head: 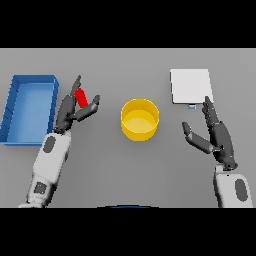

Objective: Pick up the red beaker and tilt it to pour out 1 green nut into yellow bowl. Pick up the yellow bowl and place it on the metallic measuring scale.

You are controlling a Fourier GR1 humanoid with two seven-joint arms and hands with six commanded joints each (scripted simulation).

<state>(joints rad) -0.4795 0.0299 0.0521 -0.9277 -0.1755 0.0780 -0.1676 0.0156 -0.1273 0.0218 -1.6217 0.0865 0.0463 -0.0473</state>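
The red beaker stands on the grey table, between the fingers and the thumb of my left hand. The fingers are straight and flank it; I cannot see them gripping it. No green nut shows from here. A yellow bowl sits in the middle of the table, to the right of that hand. The metallic measuring scale is a pale square plate at the far right. My right hand rests open just below the scale, fingers straight, holding nothing.
A blue tray lies at the far left, just left of my left arm. Bare grey table stretches in front of the bowl and between the two arms.
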